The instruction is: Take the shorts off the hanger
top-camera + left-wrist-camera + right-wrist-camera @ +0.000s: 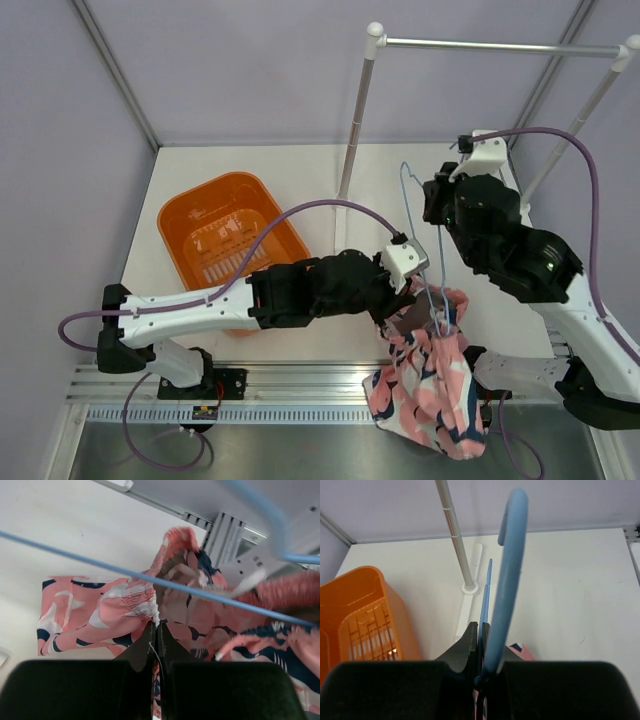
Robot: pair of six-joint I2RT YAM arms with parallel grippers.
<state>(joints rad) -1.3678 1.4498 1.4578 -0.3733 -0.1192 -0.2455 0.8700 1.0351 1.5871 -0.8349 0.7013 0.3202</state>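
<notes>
Left pincer [155, 627], clamped on the shorts [430, 395] draped over the hanger [507, 565] at lower right of the top view, could drag that hanger from the right pincer [479, 627] gripping its wire if fabric snags.

Hanger [278, 527] hook blurred in left wrist view, lower wire buried in shorts [430, 395]; orange basket [355, 610] partly cropped in right wrist view.

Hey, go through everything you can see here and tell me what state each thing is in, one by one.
shorts: bunched, still hung on the hanger, pinched by the left gripper.
hanger: off the clothes rail, held by the right gripper.
left gripper: shut on the shorts.
right gripper: shut on the hanger.
orange basket: upright on the table.
clothes rail: standing, nothing hanging on it.
</notes>
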